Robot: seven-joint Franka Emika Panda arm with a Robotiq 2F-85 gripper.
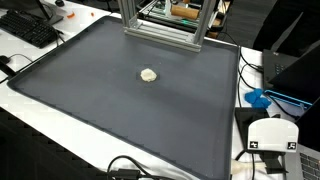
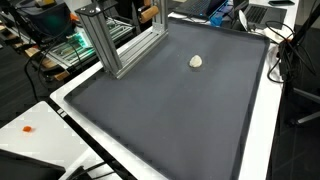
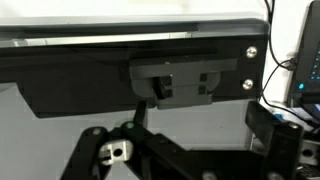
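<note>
A small cream-white lump lies alone near the middle of a large dark grey mat; it shows in both exterior views, on the mat. The arm and gripper are outside both exterior views. In the wrist view my gripper has its two dark fingers spread wide apart with only a pale surface between them, so it is open and empty. It faces a black panel with a black bracket. The lump does not show in the wrist view.
An aluminium-profile frame stands on the mat's far edge. A black keyboard, cables, a blue object and a white device lie around the mat. Screens and cables show beside the panel.
</note>
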